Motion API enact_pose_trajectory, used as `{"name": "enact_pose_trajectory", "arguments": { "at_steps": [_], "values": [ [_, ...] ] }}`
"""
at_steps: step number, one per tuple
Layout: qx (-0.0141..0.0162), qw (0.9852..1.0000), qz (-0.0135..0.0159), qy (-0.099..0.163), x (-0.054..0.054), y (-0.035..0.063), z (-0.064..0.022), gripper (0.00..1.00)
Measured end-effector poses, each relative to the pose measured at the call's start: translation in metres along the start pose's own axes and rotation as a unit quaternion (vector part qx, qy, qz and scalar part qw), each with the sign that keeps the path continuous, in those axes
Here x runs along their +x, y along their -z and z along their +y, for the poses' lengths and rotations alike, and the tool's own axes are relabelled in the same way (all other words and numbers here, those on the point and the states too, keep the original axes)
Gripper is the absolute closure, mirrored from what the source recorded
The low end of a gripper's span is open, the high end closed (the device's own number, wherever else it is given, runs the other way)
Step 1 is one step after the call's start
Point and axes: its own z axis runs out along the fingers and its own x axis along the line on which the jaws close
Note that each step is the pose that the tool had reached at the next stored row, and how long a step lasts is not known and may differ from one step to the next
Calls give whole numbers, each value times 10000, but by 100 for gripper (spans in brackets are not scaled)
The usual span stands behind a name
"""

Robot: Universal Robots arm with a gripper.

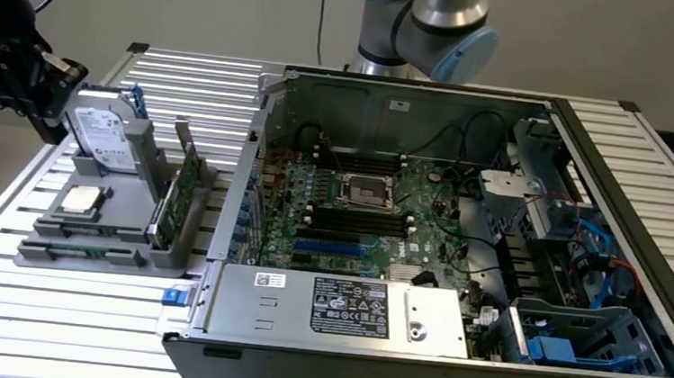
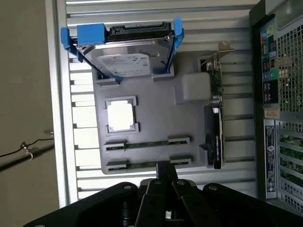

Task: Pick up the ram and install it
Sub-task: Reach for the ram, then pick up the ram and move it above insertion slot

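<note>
Two ram sticks stand on edge in slots of the grey holder tray (image 2: 156,118); one ram stick (image 2: 147,143) lies beside the other (image 2: 142,165). In the exterior view the ram (image 1: 79,249) sits at the tray's (image 1: 118,217) near end. My gripper (image 2: 164,177) is shut with nothing between its fingers and hovers above the tray, just past the ram-stick end. In the exterior view the gripper (image 1: 44,112) hangs at the far left, beside the hard drive. The open computer case (image 1: 455,225) shows black memory slots (image 1: 359,218) on the motherboard.
The tray also carries a silver hard drive with blue rails (image 2: 125,52), a processor chip (image 2: 120,116) and an upright green expansion card (image 2: 215,118). The case wall (image 2: 279,94) stands right beside the tray. Everything rests on a slatted aluminium table (image 1: 62,321). A cable (image 2: 28,149) hangs off the table's edge.
</note>
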Motion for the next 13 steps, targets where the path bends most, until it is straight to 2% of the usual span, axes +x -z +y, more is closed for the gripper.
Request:
{"name": "enact_pose_trajectory", "arguments": {
  "at_steps": [2, 13],
  "values": [
    [0, 10000, 1, 0, 53, -6, -31, 89],
    [0, 10000, 1, 0, 56, -7, -32, 89]
  ]
}}
